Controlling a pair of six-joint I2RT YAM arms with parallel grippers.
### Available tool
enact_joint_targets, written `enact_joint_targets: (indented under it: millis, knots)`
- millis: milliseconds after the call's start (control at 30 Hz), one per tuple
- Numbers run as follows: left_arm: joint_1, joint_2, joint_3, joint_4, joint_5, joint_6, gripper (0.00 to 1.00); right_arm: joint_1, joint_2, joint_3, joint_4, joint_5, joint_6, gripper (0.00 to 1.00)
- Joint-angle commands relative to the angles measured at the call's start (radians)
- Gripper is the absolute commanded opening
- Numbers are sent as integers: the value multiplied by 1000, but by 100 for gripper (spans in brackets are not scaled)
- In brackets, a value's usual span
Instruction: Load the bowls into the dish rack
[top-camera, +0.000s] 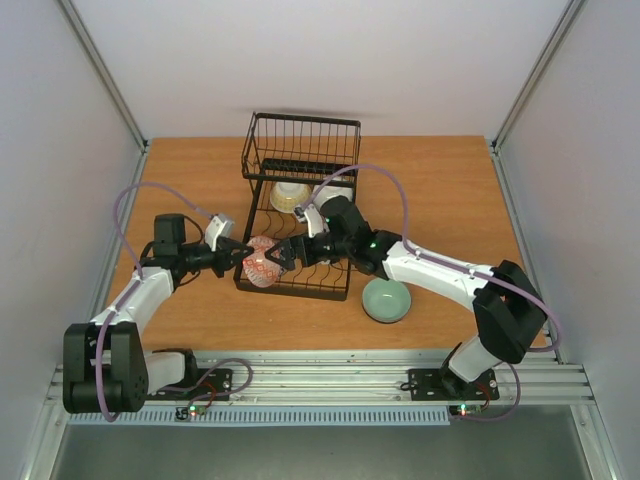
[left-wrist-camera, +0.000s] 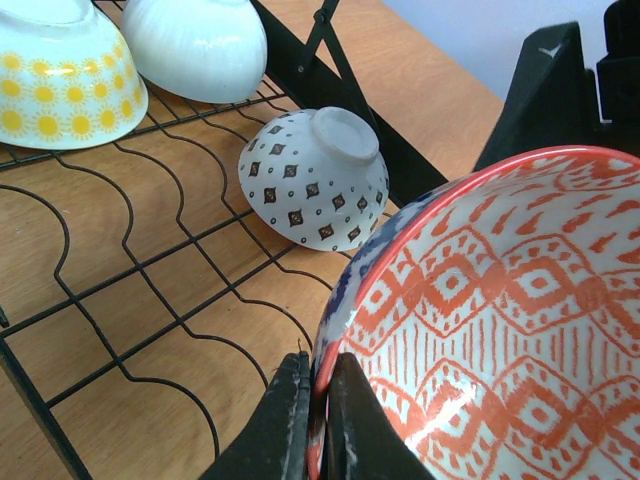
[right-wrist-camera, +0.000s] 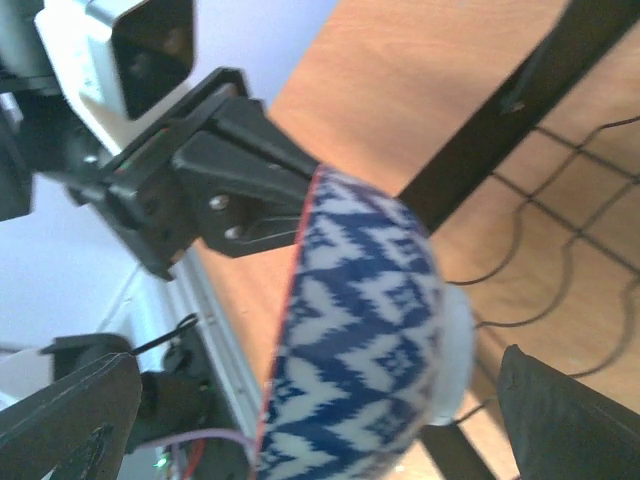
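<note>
Seen from above, a black wire dish rack (top-camera: 300, 135) stands at the centre of a wooden table (top-camera: 180, 170), with its taller basket section toward the top of the frame. Two robot arms reach in from the bottom edge and meet over the lower left corner of the rack.

A patterned bowl (top-camera: 262, 263), orange-red inside and blue-and-white outside, is held on edge there. The left gripper (left-wrist-camera: 318, 372) is clamped narrowly on its rim, with one finger inside and one outside. In the right wrist view, the bowl's blue outer wall fills the middle of the frame. The right gripper (top-camera: 287, 252) is spread wide, its fingers (right-wrist-camera: 70, 420) set well apart on either side of the bowl. No contact with the bowl can be made out.

In the left wrist view, three bowls are seen in the rack:
- a yellow sun-patterned bowl (left-wrist-camera: 60, 85), at upper left
- a white bowl (left-wrist-camera: 195, 45), just beside the yellow one
- a diamond-dotted bowl (left-wrist-camera: 315, 180), upside down near the centre

A pale green bowl (top-camera: 387, 300) sits on the table at lower right of the rack, in the overhead view.
</note>
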Motion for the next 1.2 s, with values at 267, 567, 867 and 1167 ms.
enact_joint_targets:
  millis: [267,567,867,1167]
  knots:
    - [5,-29,21,29,55,12,0,-4,13,-105,184,-129,114,99]
    - [5,-33,21,25,72,8,1,-4,65,-128,254,-145,134,99]
    - [5,-15,43,-31,103,43,1,-4,103,-120,331,-180,150,80]
    - [5,-6,48,-30,92,44,1,-4,96,-125,333,-185,149,14]
